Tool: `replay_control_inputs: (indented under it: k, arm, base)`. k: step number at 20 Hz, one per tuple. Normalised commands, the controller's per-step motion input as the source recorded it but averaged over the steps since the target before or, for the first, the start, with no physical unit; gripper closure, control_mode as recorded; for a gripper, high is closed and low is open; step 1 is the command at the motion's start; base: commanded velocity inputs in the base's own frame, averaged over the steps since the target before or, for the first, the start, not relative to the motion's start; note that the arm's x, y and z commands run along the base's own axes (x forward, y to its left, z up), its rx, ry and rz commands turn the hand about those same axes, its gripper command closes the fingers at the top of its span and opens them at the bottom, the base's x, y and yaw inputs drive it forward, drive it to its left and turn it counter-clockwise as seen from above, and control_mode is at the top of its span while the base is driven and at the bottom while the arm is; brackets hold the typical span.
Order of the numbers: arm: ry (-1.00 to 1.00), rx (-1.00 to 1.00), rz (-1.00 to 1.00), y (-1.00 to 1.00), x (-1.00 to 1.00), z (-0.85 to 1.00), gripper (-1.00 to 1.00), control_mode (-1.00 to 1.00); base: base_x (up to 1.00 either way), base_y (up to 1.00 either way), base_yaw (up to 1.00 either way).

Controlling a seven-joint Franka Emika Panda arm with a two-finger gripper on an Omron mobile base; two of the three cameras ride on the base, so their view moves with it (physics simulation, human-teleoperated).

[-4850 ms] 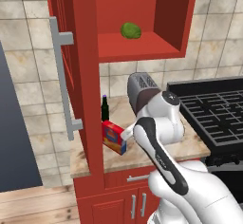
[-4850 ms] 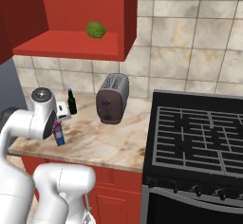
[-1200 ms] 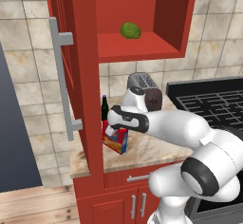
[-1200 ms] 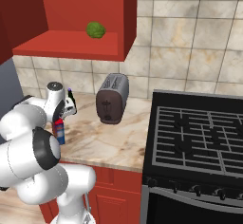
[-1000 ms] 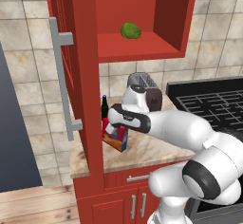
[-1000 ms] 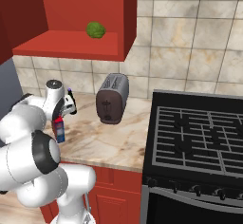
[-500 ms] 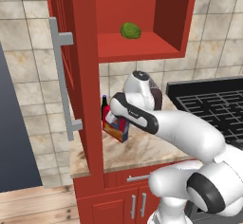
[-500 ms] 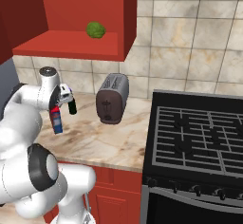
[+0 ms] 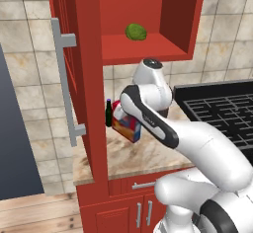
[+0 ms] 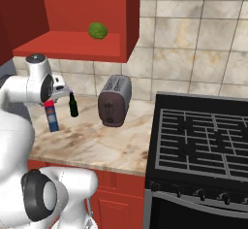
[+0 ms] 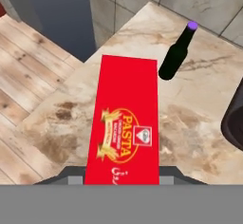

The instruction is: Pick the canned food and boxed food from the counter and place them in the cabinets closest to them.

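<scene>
Pincer (image 9: 123,114) clamped on boxed food (image 9: 126,124), centre-left of frame, lifted off counter (image 9: 148,154); likely light, stiff carton, best held across narrow sides

The arm (image 9: 197,143) is made of glossy white, rounded shells that swell into fat, tube-like links, filling the lower right of the left base view and the lower left of the right base view. Dark grey to black bands mark the joints: a long dark strip runs along the edge of the link at mid-frame in the left base view, and a round black ring with a grey disc inside caps a joint (image 10: 39,194) at the lower left of the right base view. A domed white joint housing (image 10: 38,83) carries a dark circular face and a small grey cap on top.
</scene>
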Motion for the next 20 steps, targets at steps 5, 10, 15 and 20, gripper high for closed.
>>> replay_control_inputs:
  k: [5, 10, 15, 20]
  arm:
    - [0.0, 0.0, -0.08, -0.22, -0.61, 0.6, 1.0, -1.0]
    - [0.0, 0.0, -0.08, -0.26, -0.62, 0.63, 1.0, -1.0]
    - [0.0, 0.0, -0.08, -0.25, -0.58, 0.68, 1.0, -1.0]
    - [0.0, 0.0, -0.08, -0.12, -0.4, 0.74, 1.0, -1.0]
  base:
    - [0.0, 0.0, 0.0]
    - [0.0, 0.0, 0.0]
    - [0.0, 0.0, 0.0]
    - [0.0, 0.0, 0.0]
